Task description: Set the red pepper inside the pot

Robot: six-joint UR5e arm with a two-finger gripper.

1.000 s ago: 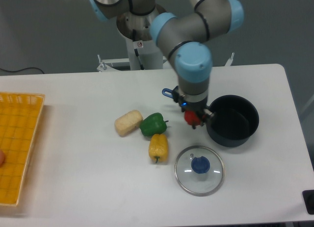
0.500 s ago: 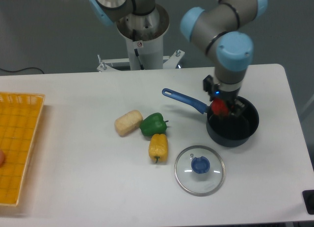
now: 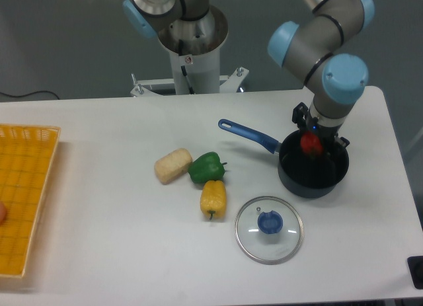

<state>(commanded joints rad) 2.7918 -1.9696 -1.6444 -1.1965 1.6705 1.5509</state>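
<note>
My hand (image 3: 312, 145) is clamped on the red pepper (image 3: 310, 143), hanging directly over the pot (image 3: 313, 164) near the tabletop's right edge. Pepper sits inside the rim line, so I judge the release is straight down.

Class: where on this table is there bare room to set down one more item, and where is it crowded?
Bare patches: the table between the yellow basket and the corn; the back strip behind the pot's handle. Crowded: corn, green pepper and yellow pepper cluster; lid beside the pot, under the hand holding the red pepper.
</note>
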